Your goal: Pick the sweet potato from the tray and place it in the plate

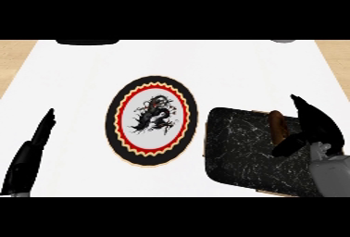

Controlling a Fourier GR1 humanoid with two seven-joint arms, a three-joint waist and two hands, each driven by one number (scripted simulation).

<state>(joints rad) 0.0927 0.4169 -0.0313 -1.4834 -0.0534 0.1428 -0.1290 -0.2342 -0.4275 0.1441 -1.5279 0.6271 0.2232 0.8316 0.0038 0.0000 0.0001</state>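
Right hand [311, 129] is over the right side of the tray, coming in from the lower right corner with its grey forearm behind it. Its fingers point up and away, reaching towards the far edge of the tray, and the thumb juts out to the left and downward, so the hand is spread wide with a clear gap between thumb and fingers. It holds nothing. Just left of that gap lies the sweet potato [278, 126], a reddish-brown, elongated shape lying lengthwise on the tray, its near end close beside the thumb tip; whether thumb and potato touch, I cannot tell. The potato sits on the far right part of the dark marbled tray [236, 148], a black slab with white veining and rounded corners, sitting at the right of the white counter [82, 74].

Moving left, just beside the tray's left edge, there is the plate [152, 121]: round, black rim, a red zigzag ring, a cream band, and a black dragon figure on a pale centre. Nothing lies on it. The plate and the tray sit close together, a thin strip of counter between them.

Far left, well apart from the plate, the left hand [37, 136] rests near the edge of the view, fingers straight and pointing up, empty.
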